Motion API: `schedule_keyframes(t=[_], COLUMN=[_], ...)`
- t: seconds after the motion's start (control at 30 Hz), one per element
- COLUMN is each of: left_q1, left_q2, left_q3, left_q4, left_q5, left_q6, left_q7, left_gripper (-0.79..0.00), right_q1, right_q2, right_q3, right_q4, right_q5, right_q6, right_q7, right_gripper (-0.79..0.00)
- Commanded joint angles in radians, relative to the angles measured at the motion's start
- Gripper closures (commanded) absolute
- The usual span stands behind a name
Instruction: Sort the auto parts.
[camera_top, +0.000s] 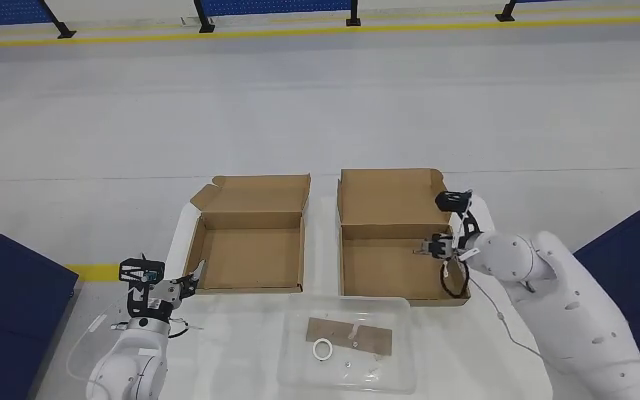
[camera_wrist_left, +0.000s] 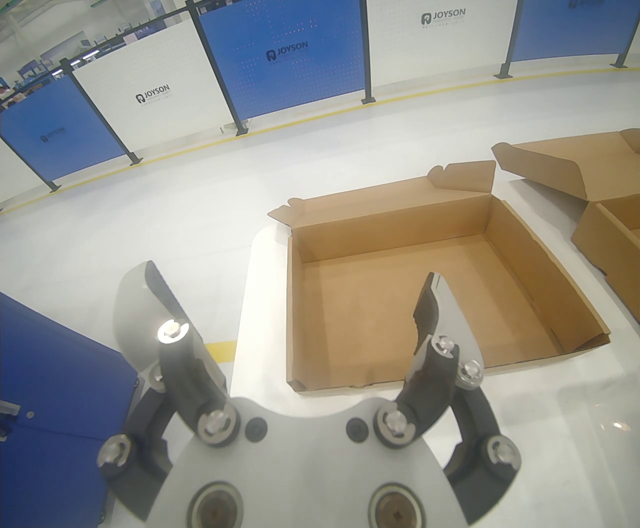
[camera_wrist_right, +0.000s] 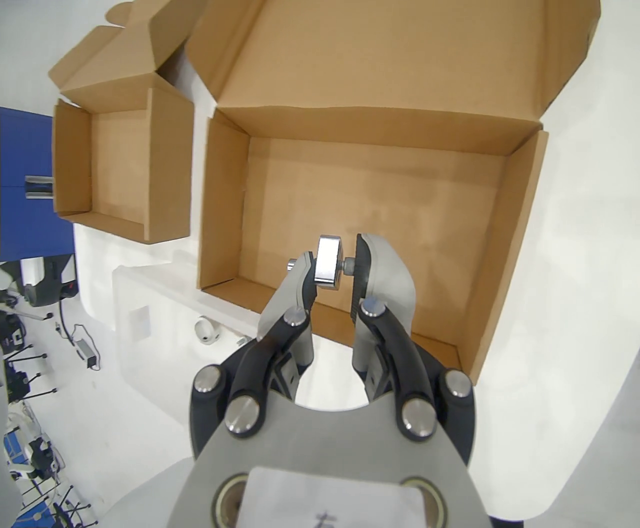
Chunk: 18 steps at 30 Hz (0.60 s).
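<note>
- The right pincer (camera_wrist_right: 334, 270) grips a metal roller (camera_wrist_right: 326, 267) by its axle ends, above the right box (camera_wrist_right: 400, 200).
- Best lowered near the box floor before release — a roller may roll or bounce.
- The left pincer (camera_wrist_left: 291, 277) gapes wide, empty, beside the left box (camera_wrist_left: 380, 300).

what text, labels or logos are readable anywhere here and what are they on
Partition panels: a logo and brand word repeated on each; the line beneath is too small to read.
White label behind the right gripper: print cut off, unreadable.
Metal part: no marking visible.
Left cardboard box, right cardboard box: no print.
</note>
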Motion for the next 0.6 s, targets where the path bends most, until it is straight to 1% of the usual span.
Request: schedule_keyframes(t=[0.0, 0.13, 0.33, 0.57], left_q1=[0.0, 0.0, 0.0, 0.0], left_q2=[0.0, 0.0, 0.0, 0.0], left_q3=[0.0, 0.0, 0.0, 0.0], left_q4=[0.0, 0.0, 0.0, 0.0], left_q5=[0.0, 0.0, 0.0, 0.0], left_q6=[0.0, 0.0, 0.0, 0.0], left_q7=[0.0, 0.0, 0.0, 0.0], left_gripper=[-0.785, -0.785, -0.785, -0.785], right_q1=[0.013, 0.035, 0.062, 0.069], right_q2=[-0.007, -0.02, -0.035, -0.038], right_q3=[-0.027, -0.073, -0.108, -0.113], right_q4=[0.03, 0.094, 0.16, 0.171], right_q5=[-0.012, -0.029, -0.031, -0.033], right_q6=[0.01, 0.018, 0.001, -0.007], right_q7=[-0.003, -0.013, -0.013, -0.011], right_gripper=[0.0, 0.0, 0.0, 0.0])
